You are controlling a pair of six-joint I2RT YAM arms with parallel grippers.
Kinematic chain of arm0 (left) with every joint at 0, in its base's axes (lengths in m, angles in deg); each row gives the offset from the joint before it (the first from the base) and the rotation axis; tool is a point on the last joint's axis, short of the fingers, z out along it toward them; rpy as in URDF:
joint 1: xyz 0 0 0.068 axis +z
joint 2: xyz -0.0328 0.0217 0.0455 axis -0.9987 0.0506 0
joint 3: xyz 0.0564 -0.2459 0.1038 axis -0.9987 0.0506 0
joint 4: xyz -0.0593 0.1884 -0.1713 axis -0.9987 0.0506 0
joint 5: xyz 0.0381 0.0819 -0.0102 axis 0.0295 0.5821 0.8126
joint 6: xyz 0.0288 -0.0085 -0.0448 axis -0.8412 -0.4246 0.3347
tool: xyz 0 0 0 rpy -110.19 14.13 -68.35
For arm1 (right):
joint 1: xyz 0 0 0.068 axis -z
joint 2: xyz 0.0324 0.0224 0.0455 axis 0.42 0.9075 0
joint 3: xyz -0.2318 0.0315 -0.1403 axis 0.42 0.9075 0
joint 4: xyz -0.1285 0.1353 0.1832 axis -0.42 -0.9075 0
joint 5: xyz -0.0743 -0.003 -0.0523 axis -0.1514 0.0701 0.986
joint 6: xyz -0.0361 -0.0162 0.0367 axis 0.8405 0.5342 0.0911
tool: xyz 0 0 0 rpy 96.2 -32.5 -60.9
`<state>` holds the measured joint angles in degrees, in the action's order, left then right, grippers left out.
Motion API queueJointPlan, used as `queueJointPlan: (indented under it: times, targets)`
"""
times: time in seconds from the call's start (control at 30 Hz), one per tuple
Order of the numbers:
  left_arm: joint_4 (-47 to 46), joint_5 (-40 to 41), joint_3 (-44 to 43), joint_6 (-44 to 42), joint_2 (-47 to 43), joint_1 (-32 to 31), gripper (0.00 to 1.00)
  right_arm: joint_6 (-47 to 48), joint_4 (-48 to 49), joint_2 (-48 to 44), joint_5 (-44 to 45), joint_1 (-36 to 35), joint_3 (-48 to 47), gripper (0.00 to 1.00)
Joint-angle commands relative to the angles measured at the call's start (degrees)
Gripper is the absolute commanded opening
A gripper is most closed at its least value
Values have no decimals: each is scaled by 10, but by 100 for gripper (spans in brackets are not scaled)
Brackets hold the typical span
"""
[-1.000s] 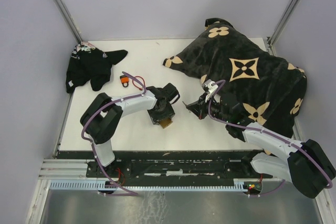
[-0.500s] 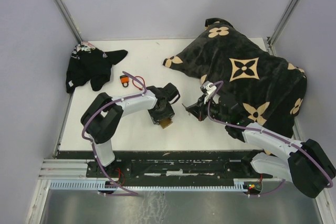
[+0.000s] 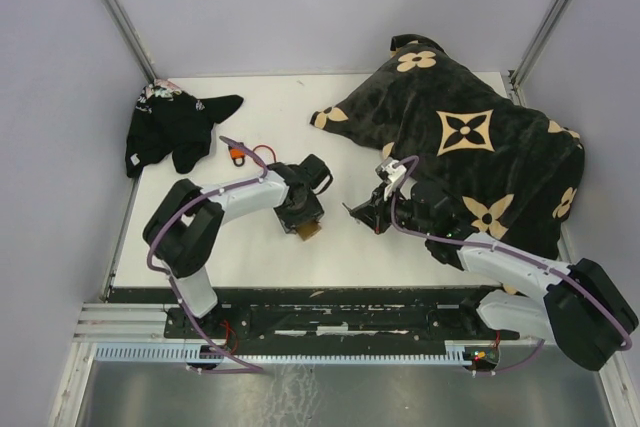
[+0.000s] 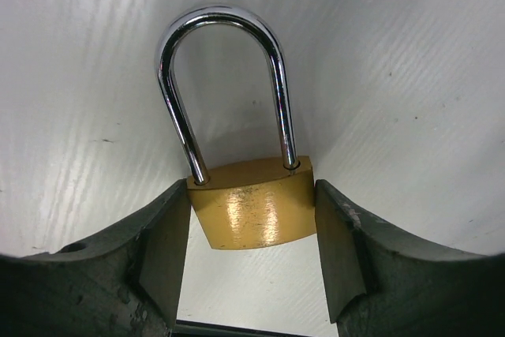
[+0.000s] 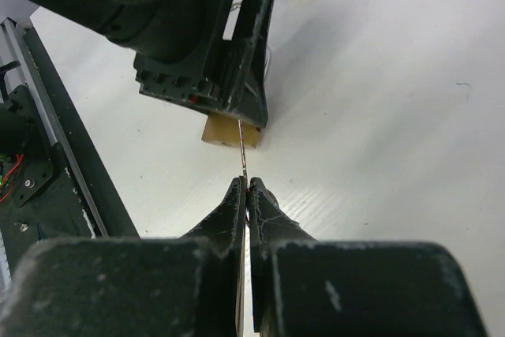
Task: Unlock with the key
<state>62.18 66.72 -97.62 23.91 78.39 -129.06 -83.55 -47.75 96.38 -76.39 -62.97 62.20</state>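
Both arms have edged toward the frame's left. Left hand (image 3: 303, 220) clamps the brass padlock (image 4: 253, 213) at mid-frame, low over the bench (image 3: 280, 112), steadying it against twisting. Right hand (image 5: 246, 193) pinches the key (image 5: 241, 144) edge-on, its tip still short of the lock and above it.

The top camera looked steeply down from above and behind the arm bases (image 3: 203, 295), taking in the whole table (image 3: 250, 117). The left wrist camera sat very close to the padlock (image 4: 252, 207), facing the tabletop — the right wrist camera looked low along its key (image 5: 241, 151) at that same padlock, somewhat farther off.
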Motion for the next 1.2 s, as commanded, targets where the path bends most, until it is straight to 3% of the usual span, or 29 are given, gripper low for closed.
queueJointPlan:
  times: [0.0,0.47,0.77,1.17]
  targets:
    - [-43,16,6,-18,-77,24,5,-23,44,24,-21,-8,-34,2]
    - [-161,-69,65,-29,-210,90,3,-121,96,112,-61,-34,-64,2]
    - [-199,-129,80,-32,-227,98,3,-190,149,179,-73,-35,-81,2]
    - [-225,-157,97,-32,-236,99,3,-227,129,220,-53,-36,-104,2]
